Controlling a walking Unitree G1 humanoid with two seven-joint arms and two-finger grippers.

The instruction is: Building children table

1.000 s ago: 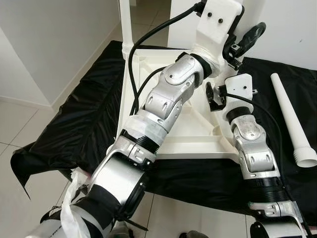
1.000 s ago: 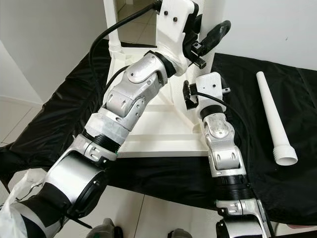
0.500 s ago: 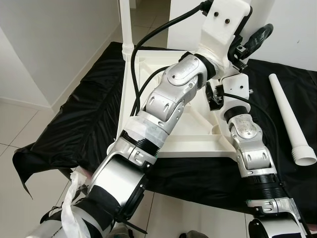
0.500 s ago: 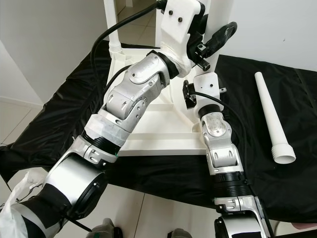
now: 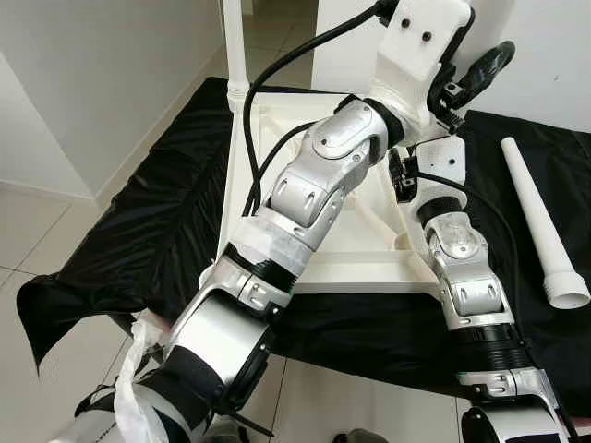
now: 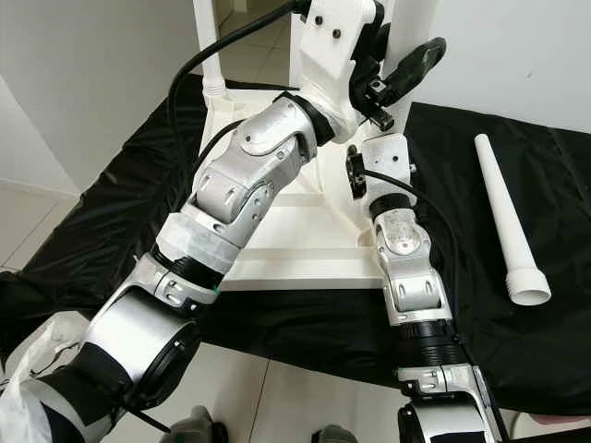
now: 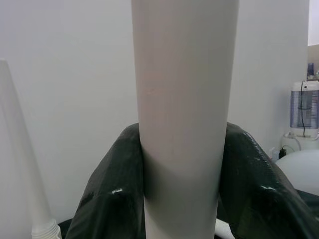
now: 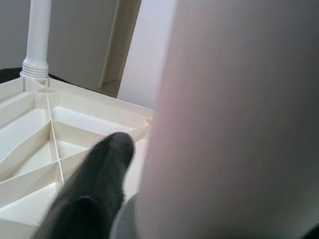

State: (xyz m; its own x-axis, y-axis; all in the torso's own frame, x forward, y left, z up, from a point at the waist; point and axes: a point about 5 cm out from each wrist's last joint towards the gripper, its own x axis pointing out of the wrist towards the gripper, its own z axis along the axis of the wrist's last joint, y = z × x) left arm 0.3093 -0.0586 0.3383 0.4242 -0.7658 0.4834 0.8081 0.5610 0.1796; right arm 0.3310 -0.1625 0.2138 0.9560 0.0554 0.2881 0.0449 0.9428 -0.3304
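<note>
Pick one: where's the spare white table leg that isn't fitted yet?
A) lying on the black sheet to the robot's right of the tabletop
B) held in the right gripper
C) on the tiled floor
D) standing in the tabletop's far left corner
A. The loose table leg lies flat on the black sheet, apart from the upturned tabletop; the left gripper clamps a different, upright leg.

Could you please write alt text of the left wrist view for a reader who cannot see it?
A thick white table leg stands upright between the two black fingers of the left end effector, which press on both its sides. A thinner white leg rises at one edge before a pale wall.
</note>
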